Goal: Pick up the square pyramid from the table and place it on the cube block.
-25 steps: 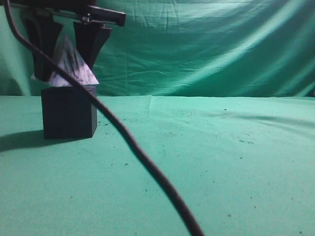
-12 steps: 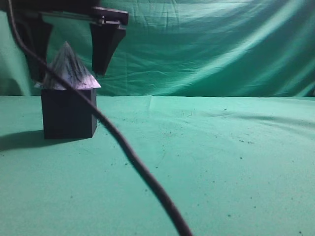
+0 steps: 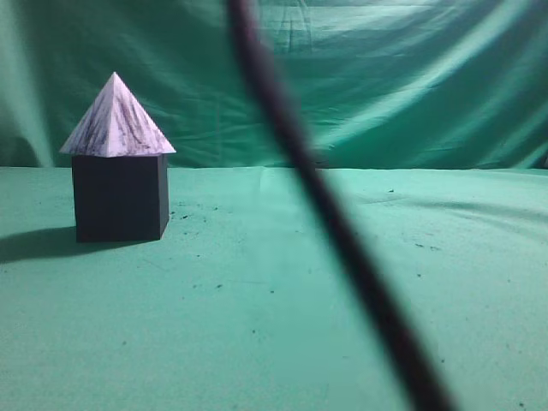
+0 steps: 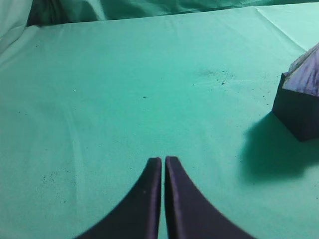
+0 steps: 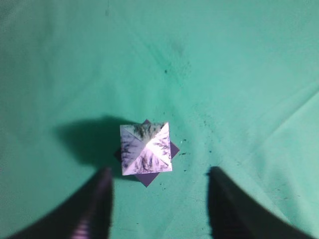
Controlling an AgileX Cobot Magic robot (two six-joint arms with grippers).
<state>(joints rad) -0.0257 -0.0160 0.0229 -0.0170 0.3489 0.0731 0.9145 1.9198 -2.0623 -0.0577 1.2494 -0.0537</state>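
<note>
The white, grey-streaked square pyramid (image 3: pixel 116 120) sits upright on the dark cube block (image 3: pixel 118 197) at the left of the green table (image 3: pixel 282 282). From above in the right wrist view the pyramid (image 5: pixel 145 148) rests turned against the cube (image 5: pixel 147 177), whose corners stick out. My right gripper (image 5: pixel 159 172) is open and empty, high above the stack. In the left wrist view the cube (image 4: pixel 298 112) and pyramid (image 4: pixel 309 74) are at the right edge. My left gripper (image 4: pixel 162 159) is shut and empty, over bare cloth well left of them.
A blurred black cable (image 3: pixel 342 231) crosses the exterior view diagonally close to the camera. A wrinkled green cloth backdrop (image 3: pixel 385 77) hangs behind the table.
The gripper that stood open around the pyramid has risen out of the exterior view. The pyramid stays on the cube. The cable has swung toward the right.
</note>
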